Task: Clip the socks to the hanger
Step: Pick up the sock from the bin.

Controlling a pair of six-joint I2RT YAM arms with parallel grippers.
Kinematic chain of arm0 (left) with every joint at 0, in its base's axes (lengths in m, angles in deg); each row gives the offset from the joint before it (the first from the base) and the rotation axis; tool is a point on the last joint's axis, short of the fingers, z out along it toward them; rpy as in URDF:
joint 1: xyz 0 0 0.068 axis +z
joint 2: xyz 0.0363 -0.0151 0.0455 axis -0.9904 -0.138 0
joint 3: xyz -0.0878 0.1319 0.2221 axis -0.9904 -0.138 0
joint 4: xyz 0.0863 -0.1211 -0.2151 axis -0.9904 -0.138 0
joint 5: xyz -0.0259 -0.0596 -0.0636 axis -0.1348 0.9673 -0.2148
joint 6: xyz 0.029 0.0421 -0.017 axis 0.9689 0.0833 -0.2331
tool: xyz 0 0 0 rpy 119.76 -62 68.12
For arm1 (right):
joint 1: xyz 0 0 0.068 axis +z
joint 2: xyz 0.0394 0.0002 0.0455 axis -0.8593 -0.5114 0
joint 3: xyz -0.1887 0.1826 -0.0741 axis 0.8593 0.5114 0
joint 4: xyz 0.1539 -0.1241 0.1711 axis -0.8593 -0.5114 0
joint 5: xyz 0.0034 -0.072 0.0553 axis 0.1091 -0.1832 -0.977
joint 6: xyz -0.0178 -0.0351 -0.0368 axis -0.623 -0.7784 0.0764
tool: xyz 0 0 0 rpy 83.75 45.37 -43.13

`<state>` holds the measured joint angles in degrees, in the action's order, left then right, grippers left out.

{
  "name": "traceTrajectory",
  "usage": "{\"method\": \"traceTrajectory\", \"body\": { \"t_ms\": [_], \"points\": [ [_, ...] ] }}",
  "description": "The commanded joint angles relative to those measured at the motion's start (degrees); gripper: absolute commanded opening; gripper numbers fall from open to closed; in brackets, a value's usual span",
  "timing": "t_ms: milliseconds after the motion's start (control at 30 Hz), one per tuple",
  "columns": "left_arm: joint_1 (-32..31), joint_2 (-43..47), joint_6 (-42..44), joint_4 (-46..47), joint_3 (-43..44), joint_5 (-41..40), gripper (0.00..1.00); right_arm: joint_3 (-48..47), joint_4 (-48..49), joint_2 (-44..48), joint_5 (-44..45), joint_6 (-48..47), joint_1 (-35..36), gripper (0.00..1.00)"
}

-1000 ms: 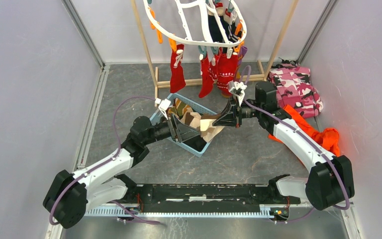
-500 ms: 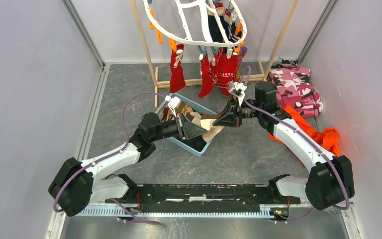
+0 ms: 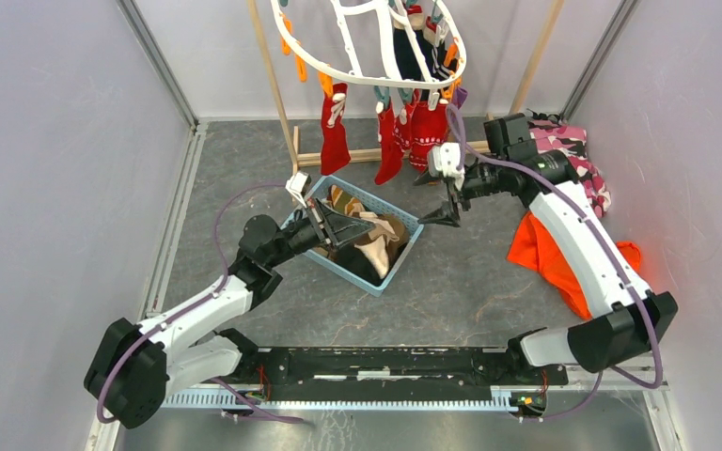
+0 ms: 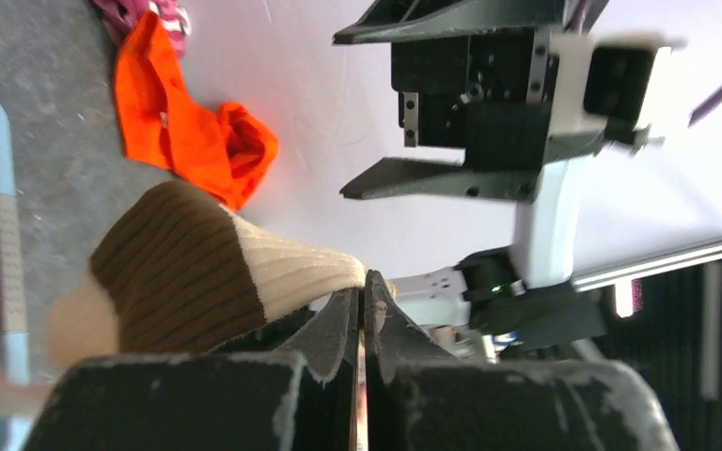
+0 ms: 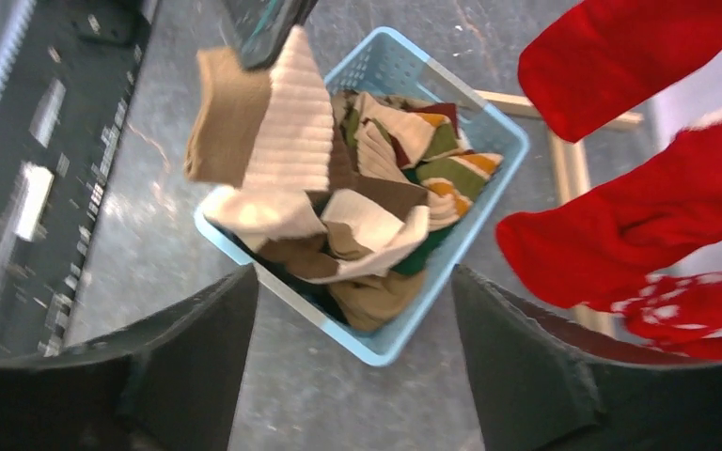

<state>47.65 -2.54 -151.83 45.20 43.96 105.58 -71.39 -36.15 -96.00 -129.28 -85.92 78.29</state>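
Observation:
My left gripper (image 3: 368,225) is shut on a beige-brown striped sock (image 4: 197,268), which hangs from it over the blue basket (image 3: 412,246). The same held sock (image 5: 273,122) shows in the right wrist view, pinched at its top by the left gripper (image 5: 263,23). My right gripper (image 3: 437,199) is open and empty, to the right of and above the basket, just below the red socks (image 3: 428,132). These hang clipped to the white hanger (image 3: 367,77). More socks (image 5: 385,197), beige, brown and green, lie in the basket.
The hanger hangs on a light wooden rack (image 3: 277,103). An orange cloth (image 3: 564,254) and a pink camouflage garment (image 3: 578,155) lie on the floor at the right. Grey walls close in both sides.
The right gripper let go of the beige-brown sock, opened, and rose away toward the hanger. The left gripper closed on that sock and now holds it alone.

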Motion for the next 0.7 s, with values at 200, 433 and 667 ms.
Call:
{"method": "traceTrajectory", "body": {
  "t_ms": [200, 433, 667],
  "points": [
    [0.3, -0.5, -31.5, 14.4, -1.9, -8.4, 0.02, 2.2, 4.3, 8.3, 2.2, -16.6, 3.7, 0.98],
    [0.0, -1.4, -33.0, 5.2, 2.6, -7.9, 0.02, 3.1, 13.1, 7.1, 10.1, -8.0, 11.4, 0.93],
    [-0.1, -2.8, -33.5, 6.6, 3.7, -6.9, 0.02, 2.0, 15.0, 3.9, 17.1, -3.7, 18.2, 0.78]
  ]
}}
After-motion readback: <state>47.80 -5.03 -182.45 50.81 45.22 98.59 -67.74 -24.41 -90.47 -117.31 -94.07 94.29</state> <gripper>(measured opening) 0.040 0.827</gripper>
